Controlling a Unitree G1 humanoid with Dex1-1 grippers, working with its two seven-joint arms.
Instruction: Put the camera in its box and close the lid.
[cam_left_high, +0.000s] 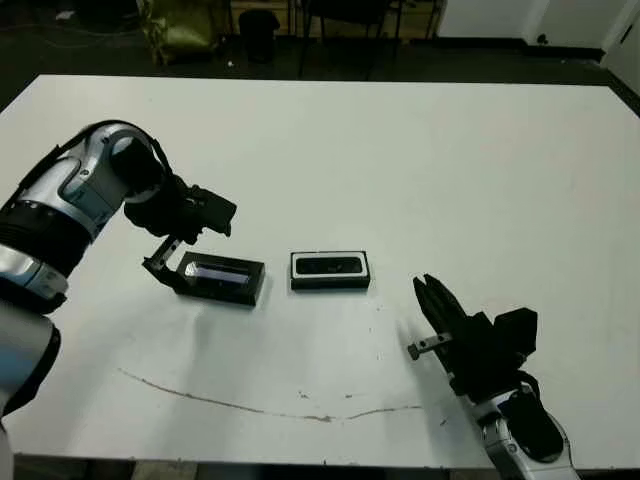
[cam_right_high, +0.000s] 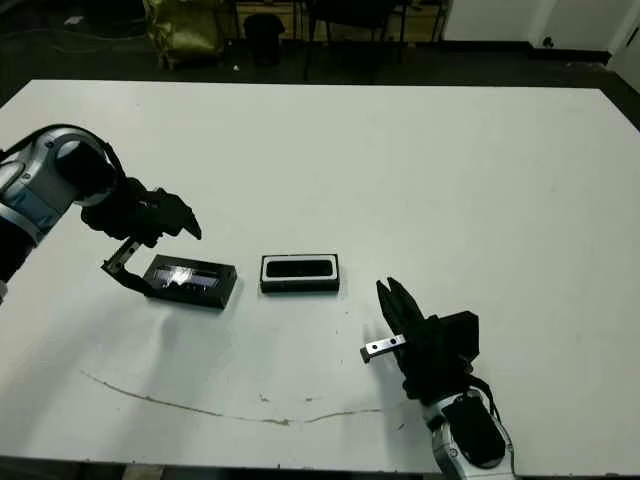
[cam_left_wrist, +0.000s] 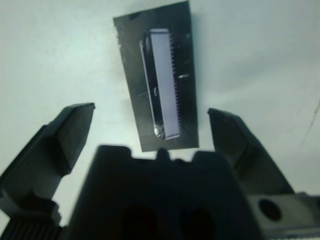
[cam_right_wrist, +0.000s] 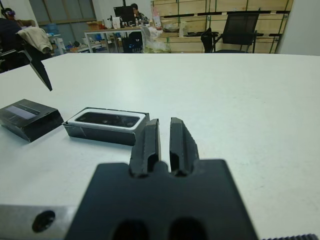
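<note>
- Left eye view: the white bench (cam_left_high: 400, 150) fills most of the frame, with a thin dark line (cam_left_high: 250, 405) running across its lower part.
- The box (cam_left_high: 330, 270) lies flat at the centre of the frame, its white lining showing as a border around the camera (cam_left_high: 331, 266), which rests inside it.
- The lid (cam_left_high: 220, 277) lies on the bench just left of the box, apart from it, with a pale glossy strip on its top. It is not on the box.
- The left hand (cam_left_high: 165, 255) sits at centre left of the frame, over the left end of the lid. In the left wrist view its fingers (cam_left_wrist: 65, 140) stand wide apart, one on each side, with the lid (cam_left_wrist: 160, 80) between and beyond them; they do not touch it.
- The right hand (cam_left_high: 428, 295) is at lower right of the frame, well below and right of the box, holding nothing. In the right wrist view its fingers (cam_right_wrist: 150, 142) are nearly together with only a narrow slit between them, and the box (cam_right_wrist: 105, 125) with the camera (cam_right_wrist: 107, 119) shows at centre left, the lid (cam_right_wrist: 27, 117) at far left.
- Chairs, desks and shelves stand beyond the bench along the top of the right wrist view.
</note>
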